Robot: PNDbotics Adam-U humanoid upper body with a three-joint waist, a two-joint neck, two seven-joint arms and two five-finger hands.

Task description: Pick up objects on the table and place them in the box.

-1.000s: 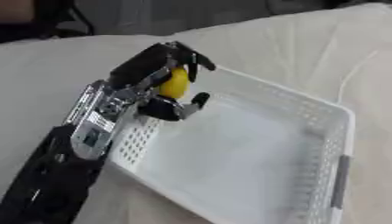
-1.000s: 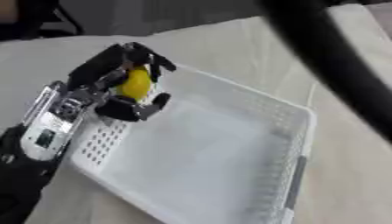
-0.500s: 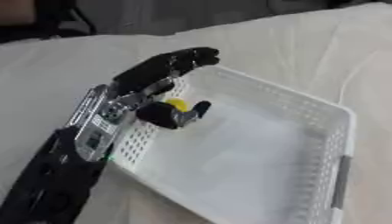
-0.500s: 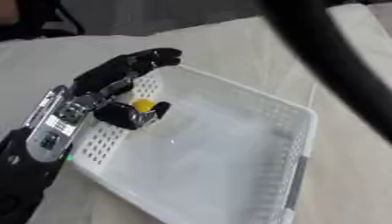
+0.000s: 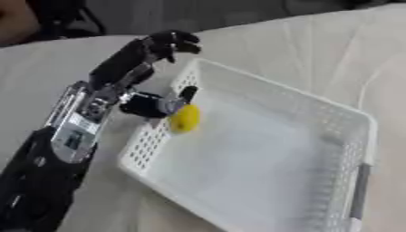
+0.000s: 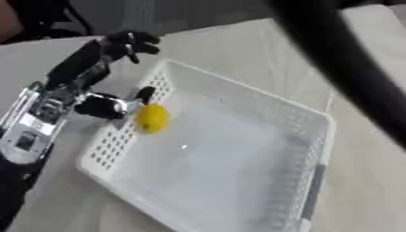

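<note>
A yellow oval object [image 5: 184,119] lies inside the white perforated box [image 5: 349,136], against its left wall. My left hand [image 5: 131,63] hovers over the box's left rim, its fingers stretched out and curled only at the tips, its thumb [image 5: 162,105] just beside the yellow object. The hand holds nothing. My right hand does not show; only a dark blurred arm [image 6: 349,63] crosses the right eye view at the upper right.
The box sits on a pale cloth-covered table [image 5: 317,50]. Dark shapes stand beyond the table's far edge at the upper left [image 5: 47,18]. The rest of the box floor [image 5: 262,167] is bare white.
My left hand held the yellow object a second ago, then spread its fingers and let it go. The object now rests in the box by the left wall. The camera view has shifted slightly.
</note>
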